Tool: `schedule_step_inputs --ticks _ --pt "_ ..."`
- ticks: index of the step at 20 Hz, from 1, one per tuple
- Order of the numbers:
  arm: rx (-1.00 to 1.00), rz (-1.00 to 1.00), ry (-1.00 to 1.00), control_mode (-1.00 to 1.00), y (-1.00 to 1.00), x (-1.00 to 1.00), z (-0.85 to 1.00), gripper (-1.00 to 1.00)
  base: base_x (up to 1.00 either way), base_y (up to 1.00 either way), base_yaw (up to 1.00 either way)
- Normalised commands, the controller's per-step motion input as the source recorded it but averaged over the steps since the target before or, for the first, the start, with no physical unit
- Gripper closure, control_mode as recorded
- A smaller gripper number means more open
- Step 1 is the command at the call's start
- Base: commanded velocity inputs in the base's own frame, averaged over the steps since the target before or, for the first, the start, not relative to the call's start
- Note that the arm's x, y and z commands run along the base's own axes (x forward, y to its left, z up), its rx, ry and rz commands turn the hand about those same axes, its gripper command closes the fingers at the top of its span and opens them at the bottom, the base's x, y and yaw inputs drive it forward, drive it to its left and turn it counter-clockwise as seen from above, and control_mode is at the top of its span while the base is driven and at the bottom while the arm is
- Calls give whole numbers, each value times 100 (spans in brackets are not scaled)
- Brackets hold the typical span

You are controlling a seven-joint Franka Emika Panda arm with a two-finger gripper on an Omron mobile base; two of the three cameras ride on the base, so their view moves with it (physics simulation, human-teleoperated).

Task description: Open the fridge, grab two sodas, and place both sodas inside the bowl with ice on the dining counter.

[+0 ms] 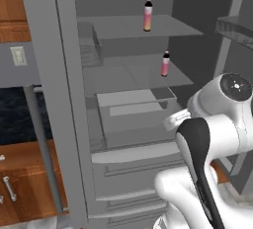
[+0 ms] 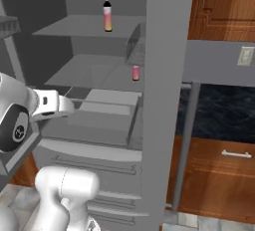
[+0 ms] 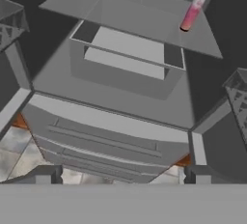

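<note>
The fridge (image 1: 133,119) stands with both doors swung wide, the left door (image 1: 64,99) edge-on in the left base view and the interior fully exposed. Working left to right across the shelves: the upper soda (image 1: 148,15), pink shading to orange-yellow, stands upright at the middle of the top shelf (image 1: 138,26), near its front edge; the lower soda (image 1: 165,64), plain pink, stands upright on the second shelf (image 1: 133,75), toward its right front corner. Below them sits a crisper drawer (image 1: 136,112), then the base drawers (image 1: 133,173).

The gripper (image 3: 120,178) is spread fully apart and holds nothing; it hangs in front of the crisper drawer, near its top edge, well apart from both bottles. The bowl with ice and the dining counter cannot be located from these views.

Risks noted: both bottles are slim and tall, so a finger brushing one on approach would likely topple it or push it back on the shelf. The rise to the second shelf passes the drawer front and the shelf edge; a steep path could strike either
</note>
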Motion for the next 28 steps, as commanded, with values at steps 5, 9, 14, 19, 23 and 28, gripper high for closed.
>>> schedule_step_inputs --ticks 5,9,14,19,23,28 --pt "0 0 0 100 0 0 0 -100 44 40 -31" --pt "0 0 0 100 0 0 0 -100 41 32 -31" --pt "0 0 0 100 0 0 0 -100 52 6 -11" --pt "0 0 0 100 0 0 0 -100 57 0 3" --pt "0 0 0 100 0 0 0 -100 60 -2 17" --pt "0 0 0 100 0 0 0 -100 61 -3 25"
